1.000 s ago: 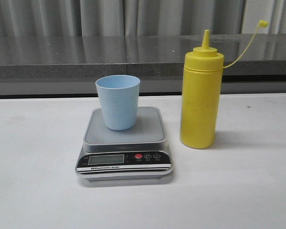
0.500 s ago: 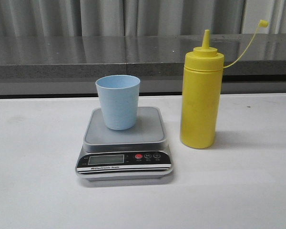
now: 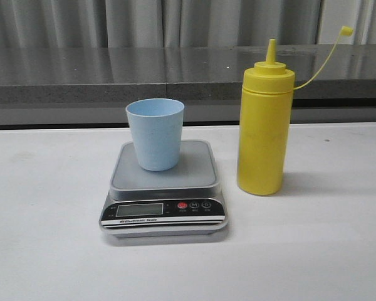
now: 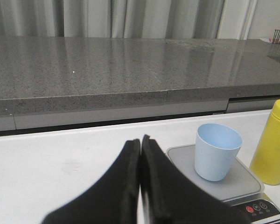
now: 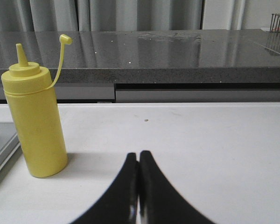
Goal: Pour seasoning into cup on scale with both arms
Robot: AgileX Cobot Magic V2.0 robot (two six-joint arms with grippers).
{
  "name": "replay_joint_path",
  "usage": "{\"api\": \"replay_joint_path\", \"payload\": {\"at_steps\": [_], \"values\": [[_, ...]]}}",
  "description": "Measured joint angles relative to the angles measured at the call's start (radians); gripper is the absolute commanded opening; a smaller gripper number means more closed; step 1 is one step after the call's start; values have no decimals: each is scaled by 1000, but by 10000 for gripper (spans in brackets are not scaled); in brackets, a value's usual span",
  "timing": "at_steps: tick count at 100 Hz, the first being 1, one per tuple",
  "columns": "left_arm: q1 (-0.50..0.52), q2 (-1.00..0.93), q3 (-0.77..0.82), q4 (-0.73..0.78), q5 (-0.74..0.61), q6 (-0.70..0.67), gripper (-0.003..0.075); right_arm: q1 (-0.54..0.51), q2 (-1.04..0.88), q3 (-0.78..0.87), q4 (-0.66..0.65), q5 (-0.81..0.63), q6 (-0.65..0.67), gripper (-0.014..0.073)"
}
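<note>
The pale blue cup [image 3: 155, 133] stands upright on the grey platform of the scale [image 3: 194, 172]. The yellow seasoning bottle [image 3: 264, 128] stands upright on the table just right of the scale, its cap hanging off on its tether [image 3: 345, 30]. Neither arm shows in the front view. In the left wrist view my left gripper [image 4: 140, 139] is shut and empty, short of the cup [image 4: 216, 151] and the scale [image 4: 245, 181]. In the right wrist view my right gripper [image 5: 138, 154] is shut and empty, apart from the bottle [image 5: 36, 126].
The white table [image 3: 313, 251] carries the scale and bottle. A grey stone counter [image 3: 113, 75] runs along the back edge, with grey curtains behind it.
</note>
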Motion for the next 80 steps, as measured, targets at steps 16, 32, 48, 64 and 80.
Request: {"api": "replay_joint_path", "payload": {"at_steps": [16, 32, 48, 64, 80], "values": [[0, 0, 0, 0, 0, 0, -20, 0, 0, 0, 0, 0, 0, -67], [0, 0, 0, 2, 0, 0, -20, 0, 0, 0, 0, 0, 0, -67], [23, -10, 0, 92, 0, 0, -20, 0, 0, 0, 0, 0, 0, -67], [91, -63, 31, 124, 0, 0, -20, 0, 0, 0, 0, 0, 0, -67], [178, -158, 111, 128, 0, 0, -20, 0, 0, 0, 0, 0, 0, -67]]}}
